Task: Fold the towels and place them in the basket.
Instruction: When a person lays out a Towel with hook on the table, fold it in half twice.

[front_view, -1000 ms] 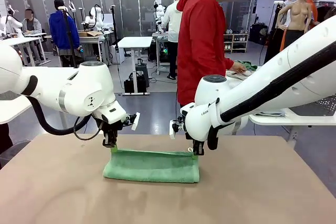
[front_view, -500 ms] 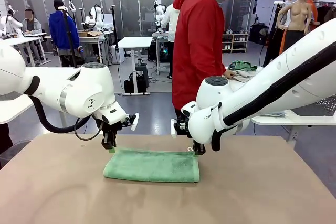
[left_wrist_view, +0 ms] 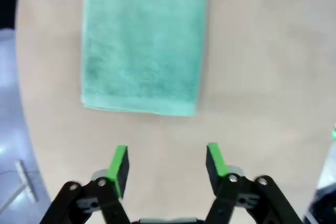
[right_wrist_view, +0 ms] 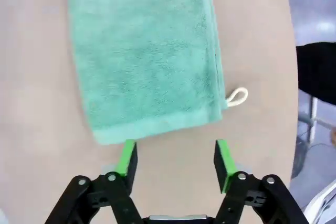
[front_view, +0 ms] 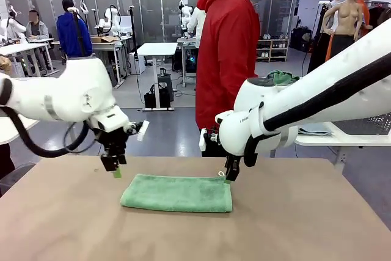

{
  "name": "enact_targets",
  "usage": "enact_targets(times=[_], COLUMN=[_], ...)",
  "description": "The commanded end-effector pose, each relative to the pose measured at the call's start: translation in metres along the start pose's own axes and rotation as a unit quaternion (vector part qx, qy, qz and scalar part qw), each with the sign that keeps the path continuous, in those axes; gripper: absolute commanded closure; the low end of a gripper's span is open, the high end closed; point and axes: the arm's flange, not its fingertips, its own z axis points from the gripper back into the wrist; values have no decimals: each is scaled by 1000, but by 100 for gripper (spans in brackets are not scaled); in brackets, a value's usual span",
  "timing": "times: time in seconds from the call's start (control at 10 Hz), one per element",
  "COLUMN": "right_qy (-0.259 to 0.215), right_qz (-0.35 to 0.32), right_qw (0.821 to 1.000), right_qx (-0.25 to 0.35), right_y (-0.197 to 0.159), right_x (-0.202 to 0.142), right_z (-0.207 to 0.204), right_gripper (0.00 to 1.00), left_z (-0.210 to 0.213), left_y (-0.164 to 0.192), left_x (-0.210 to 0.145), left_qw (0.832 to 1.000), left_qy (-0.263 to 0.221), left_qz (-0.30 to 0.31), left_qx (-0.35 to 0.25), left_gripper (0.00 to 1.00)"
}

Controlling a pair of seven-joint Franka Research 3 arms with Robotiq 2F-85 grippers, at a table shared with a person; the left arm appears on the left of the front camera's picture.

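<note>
Mint-green terry, the towel [front_view: 177, 194] lies folded into a long band at lower centre of the front view, flat on the table [front_view: 305, 224], its long axis running left to right. At the left, my left gripper [front_view: 115, 170] hangs above the table just outside the towel's left short end, jaws apart and empty. In its wrist view the cloth lies straight ahead in the upper middle of the frame, with a strip of bare table between the green pads and the near short edge, and its length runs away from me. At the right, my right gripper [front_view: 231, 176] hovers over the far right corner, also spread and holding nothing. In its wrist view the short edge almost meets the left pad, and the loop [right_wrist_view: 237, 96] pokes out at the right. My right arm is the nearer. I judge the next fold must bring one short end over the other along that long axis.
</note>
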Motion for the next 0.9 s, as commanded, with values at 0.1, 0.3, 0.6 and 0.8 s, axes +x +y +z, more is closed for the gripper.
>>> enact_targets(times=[0.1, 0.3, 0.6, 0.8], right_qy=[-79, -120, -84, -84], right_qz=[-229, -453, -374, -374], right_qw=[970, 883, 924, 924], right_qx=[-16, -22, 17, 17], right_y=[24, 40, 30, 30], right_x=[-39, -57, -69, -69], right_z=[49, 51, 57, 57], right_gripper=[0, 0, 0, 0], left_z=[20, 15, 14, 18], left_y=[-27, -29, -29, -30], left_x=[-42, -48, -57, -81], left_qw=[998, 997, 985, 965], left_qy=[-59, -73, -167, -261], left_qz=[-15, -16, -34, -15], left_qx=[-2, 5, 1, 8], left_gripper=[0, 0, 0, 0])
